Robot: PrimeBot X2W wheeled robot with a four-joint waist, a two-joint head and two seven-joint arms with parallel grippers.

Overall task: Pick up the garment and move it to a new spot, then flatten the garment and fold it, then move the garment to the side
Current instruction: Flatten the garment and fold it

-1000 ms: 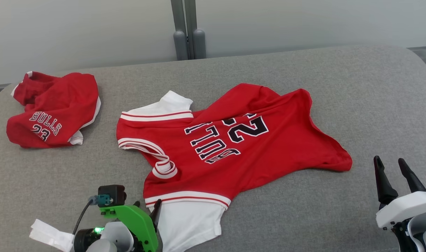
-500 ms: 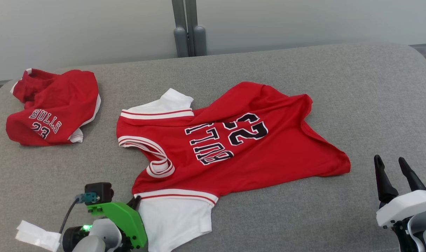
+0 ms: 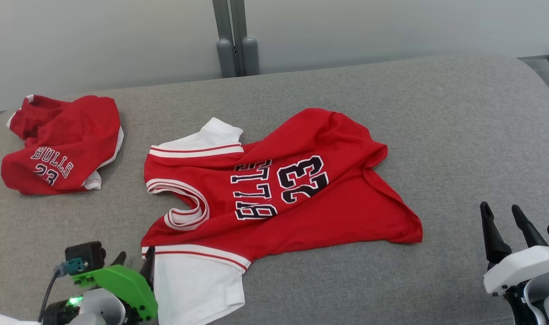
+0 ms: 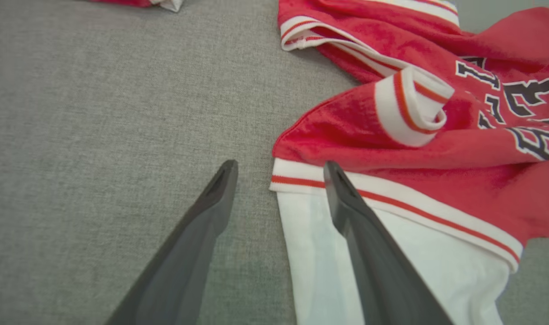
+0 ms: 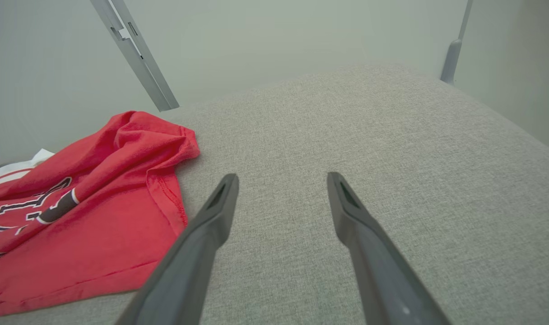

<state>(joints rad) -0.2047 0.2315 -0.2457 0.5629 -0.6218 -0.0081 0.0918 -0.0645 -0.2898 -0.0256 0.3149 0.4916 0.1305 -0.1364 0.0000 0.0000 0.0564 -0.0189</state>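
Nearest, the left gripper (image 3: 135, 266) (image 4: 280, 168) stands with its jaws apart at the near left corner of the red jersey (image 3: 301, 203), gripping nothing; one finger is over the jersey's white sleeve (image 4: 310, 253) and the other over the bare grey cushion (image 3: 437, 113) just beside it. The right gripper (image 3: 499, 210), also spread wide and empty, hovers well to the right of the jersey's hem. The jersey lies rumpled, number up, on the cushion's middle, with crumpled red shorts (image 3: 62, 144) apart to its left and a grey post (image 3: 231, 40) beyond it.
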